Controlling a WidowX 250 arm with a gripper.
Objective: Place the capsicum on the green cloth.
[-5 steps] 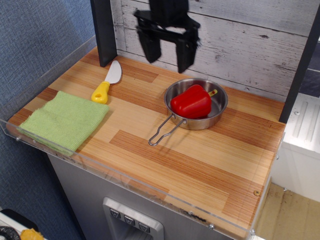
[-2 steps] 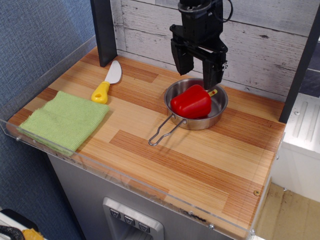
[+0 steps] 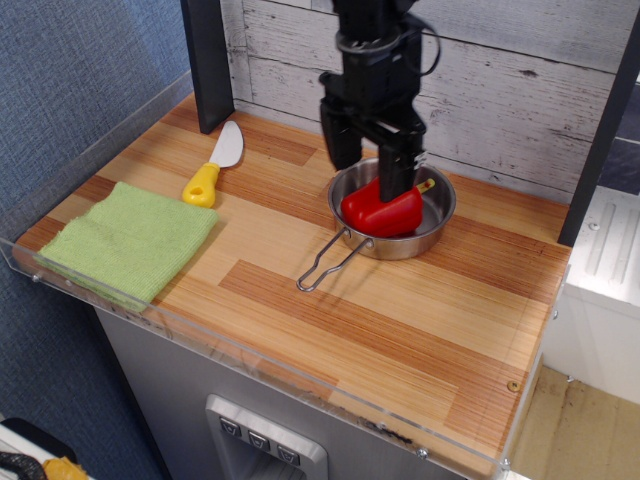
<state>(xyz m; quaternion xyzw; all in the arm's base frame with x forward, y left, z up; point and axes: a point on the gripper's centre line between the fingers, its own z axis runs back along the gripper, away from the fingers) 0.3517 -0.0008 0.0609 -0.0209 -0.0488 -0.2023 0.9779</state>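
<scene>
Pincer (image 3: 368, 162), jaws wide, has dropped over the capsicum (image 3: 381, 211) in the pan (image 3: 437, 222), seemingly untouched.

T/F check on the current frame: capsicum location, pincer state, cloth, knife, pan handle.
1. The capsicum lies in the steel pan. True.
2. The pincer is shut on the capsicum. False: its fingers are spread open above it.
3. The green cloth carries the knife. False: the knife lies on the wood beside it, apart.
4. The pan's wire handle points toward the front edge. True.
5. The cloth is bare. True.
</scene>
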